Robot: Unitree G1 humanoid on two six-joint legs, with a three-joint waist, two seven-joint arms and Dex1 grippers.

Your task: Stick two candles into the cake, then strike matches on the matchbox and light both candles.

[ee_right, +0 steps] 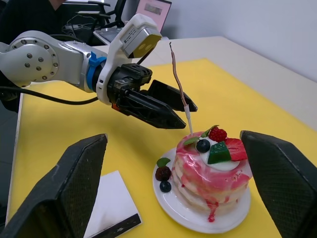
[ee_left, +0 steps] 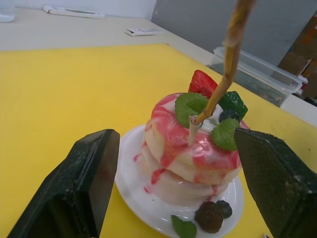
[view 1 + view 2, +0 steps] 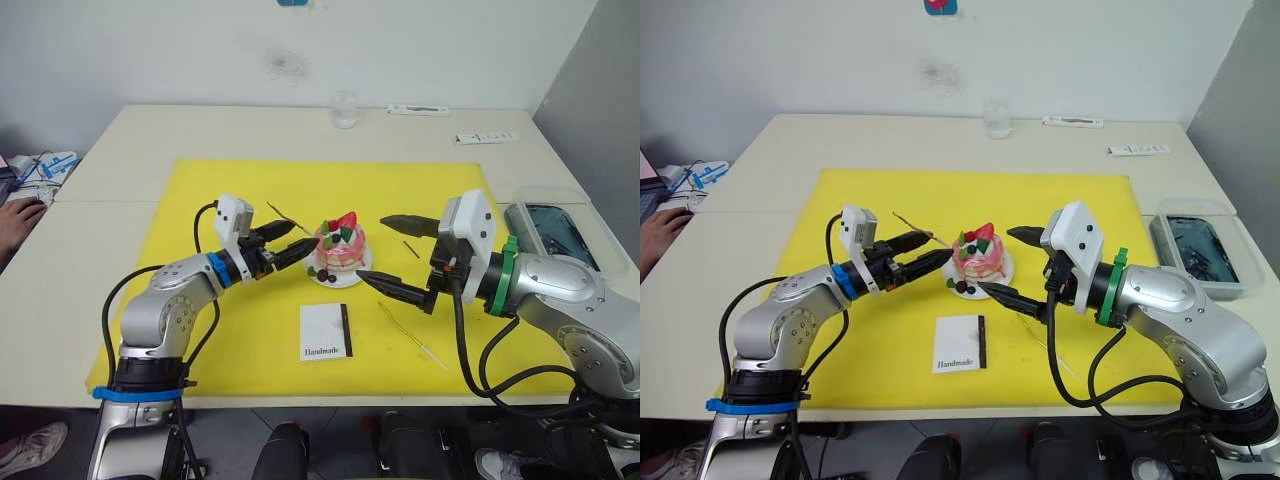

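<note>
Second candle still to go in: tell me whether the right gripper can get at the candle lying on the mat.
Probably yes: the right gripper is open, and the candle lies bare on the yellow mat just beside it.

One candle stands tilted in the cake, and the left gripper, fingers parted, hovers just beside it.

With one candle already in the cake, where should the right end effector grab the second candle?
Take the second candle near mid-length, from straight above, fingers straddling it. It lies flat on the yellow mat, thin and wavy, on the robot's right of the matchbox, near the right end effector.
</note>
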